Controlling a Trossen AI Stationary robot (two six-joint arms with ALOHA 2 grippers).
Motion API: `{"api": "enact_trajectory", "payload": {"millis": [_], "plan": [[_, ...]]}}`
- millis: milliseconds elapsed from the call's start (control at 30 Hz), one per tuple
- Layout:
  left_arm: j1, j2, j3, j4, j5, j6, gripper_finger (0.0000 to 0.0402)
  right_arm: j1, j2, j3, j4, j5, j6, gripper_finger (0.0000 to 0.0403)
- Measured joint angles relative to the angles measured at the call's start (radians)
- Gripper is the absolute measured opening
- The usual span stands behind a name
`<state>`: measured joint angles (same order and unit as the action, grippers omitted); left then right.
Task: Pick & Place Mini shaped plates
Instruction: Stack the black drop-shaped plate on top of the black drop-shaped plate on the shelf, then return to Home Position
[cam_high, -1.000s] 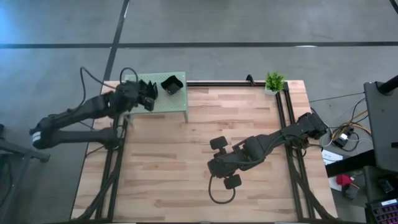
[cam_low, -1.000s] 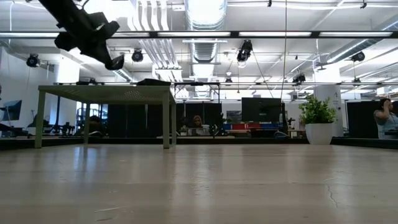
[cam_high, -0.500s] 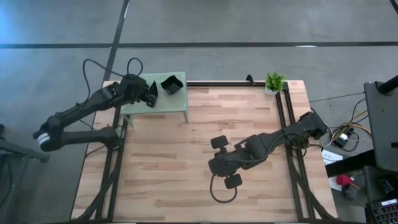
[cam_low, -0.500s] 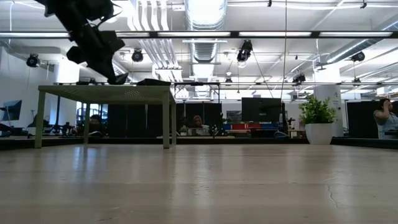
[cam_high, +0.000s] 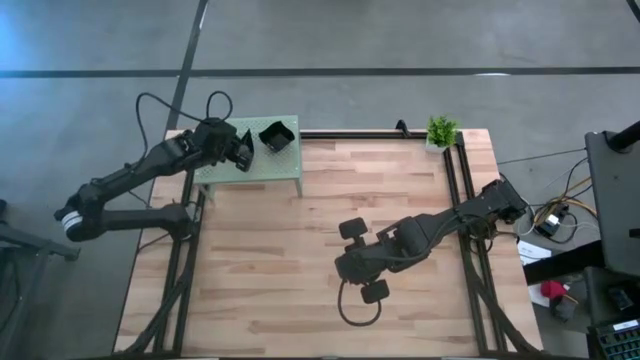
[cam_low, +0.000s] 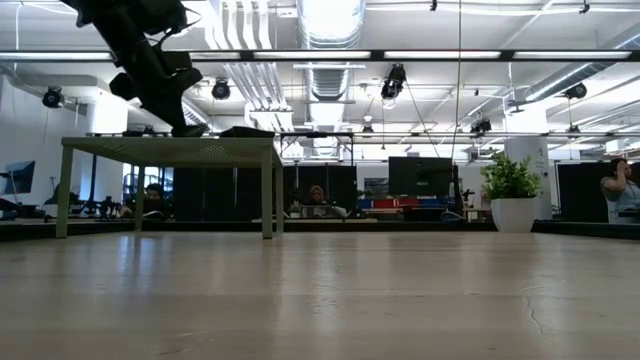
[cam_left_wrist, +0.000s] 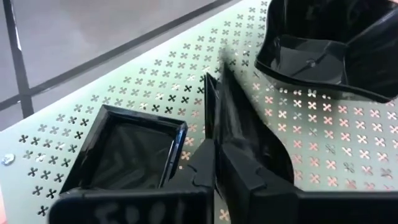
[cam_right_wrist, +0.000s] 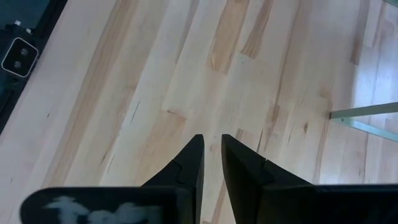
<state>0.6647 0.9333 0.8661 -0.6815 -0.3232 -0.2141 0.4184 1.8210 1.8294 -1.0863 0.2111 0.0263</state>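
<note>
My left gripper (cam_high: 243, 152) is over the green perforated stand (cam_high: 270, 172) at the table's far left, shut on a tiny glossy black dish (cam_left_wrist: 249, 124) that stands on edge. It also shows low over the stand top in the low view (cam_low: 186, 125). A square black dish (cam_left_wrist: 121, 149) lies flat on the stand right beside the fingers. Another black dish (cam_high: 277, 135) rests on the stand farther right, and shows in the left wrist view too (cam_left_wrist: 317, 56). My right gripper (cam_high: 347, 266) waits slightly open and empty over the table's middle (cam_right_wrist: 211, 146). My left gripper pinches the dish's thin rim (cam_left_wrist: 211, 124) between its two fingers, coming slanting from above. The dish stands on edge and reaches out past the fingertips. Its far end (cam_left_wrist: 214, 71) is at the stand's top; whether it touches there, I cannot tell.
A small green potted plant (cam_high: 440, 130) stands at the table's far right corner. Black rails (cam_high: 455, 190) run along the far and right sides. The bare wooden table top (cam_high: 280, 260) spreads in front of the stand. A person (cam_low: 620, 190) sits in the room behind.
My left gripper has gone down and a little toward the far edge, onto the green stand's top beside the square dish.
</note>
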Motion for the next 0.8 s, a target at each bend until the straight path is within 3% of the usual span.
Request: {"api": "enact_trajectory", "payload": {"millis": [433, 567, 700, 800], "plan": [[-0.001, -0.004, 0.043, 0.017, -0.014, 0.056, 0.0068, 0.000, 0.000, 0.000, 0.000, 0.031, -0.020, 0.0052], [-0.027, -0.030, 0.084, 0.016, 0.023, 0.121, 0.0053, -0.002, -0.013, 0.000, -0.001, 0.103, -0.033, 0.0051], [-0.088, -0.090, 0.097, 0.016, 0.032, 0.177, 0.0011, -0.016, -0.051, 0.000, 0.015, 0.105, -0.037, 0.0039], [-0.149, -0.150, 0.097, 0.011, 0.035, 0.207, 0.0004, -0.030, -0.094, -0.001, 0.044, 0.105, -0.036, 0.0022]]}}
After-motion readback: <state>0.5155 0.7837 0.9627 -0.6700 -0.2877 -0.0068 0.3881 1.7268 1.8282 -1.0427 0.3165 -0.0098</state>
